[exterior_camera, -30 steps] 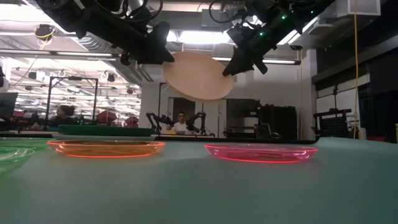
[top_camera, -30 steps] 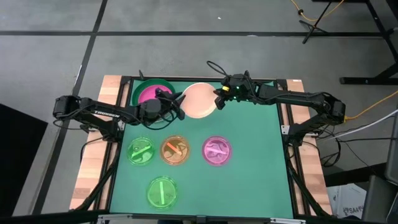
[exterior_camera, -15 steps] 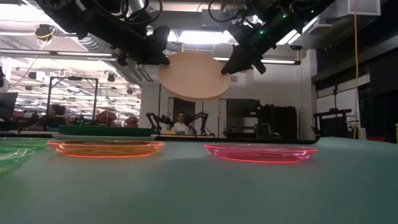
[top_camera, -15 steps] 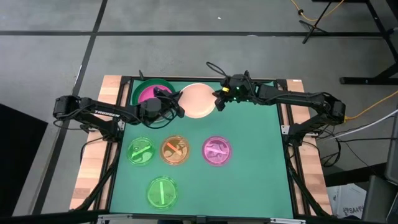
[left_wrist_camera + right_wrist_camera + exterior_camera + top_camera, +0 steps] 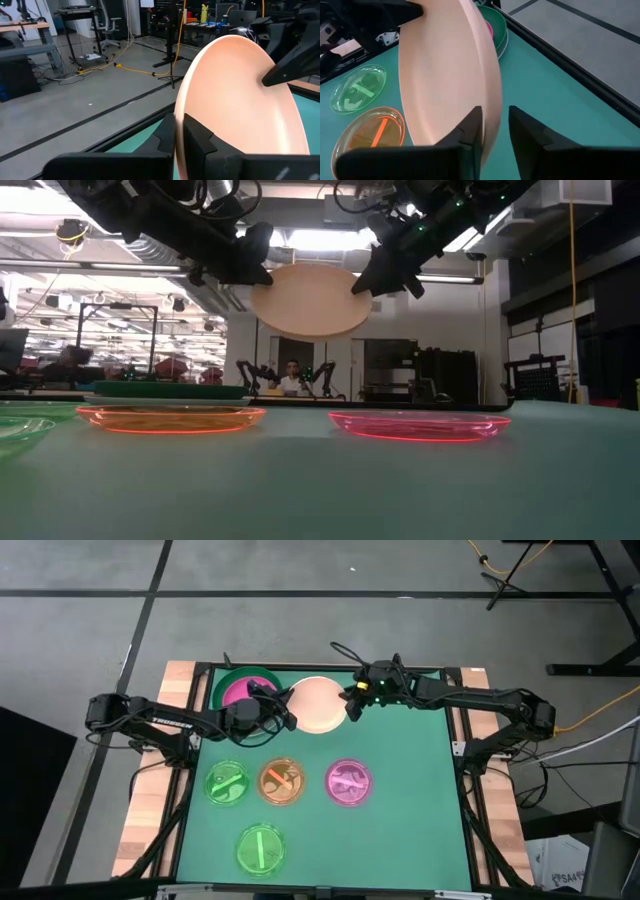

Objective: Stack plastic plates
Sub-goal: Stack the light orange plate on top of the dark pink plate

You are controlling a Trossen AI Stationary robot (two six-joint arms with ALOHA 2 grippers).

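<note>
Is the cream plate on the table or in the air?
In the air: the cream plate hangs above the table, left gripper clamped on its rim, right gripper open around the opposite rim.

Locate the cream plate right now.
In the high view the cream plate is held off the table's far edge between the left tool and right tool, beside the magenta plate.

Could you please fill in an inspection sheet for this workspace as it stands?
Surface: green mat on a wooden table.
Job's things: cream plate held in the air between both arms; magenta plate nested in a dark green plate at the far left; two green plates, orange plate and pink plate lie singly.
Clutter: nothing seen.
Grippers: left gripper clamps a plate edge, right gripper is open around the opposite edge.
Cables: yellow cable on the floor, right.
Surroundings: person far behind.
</note>
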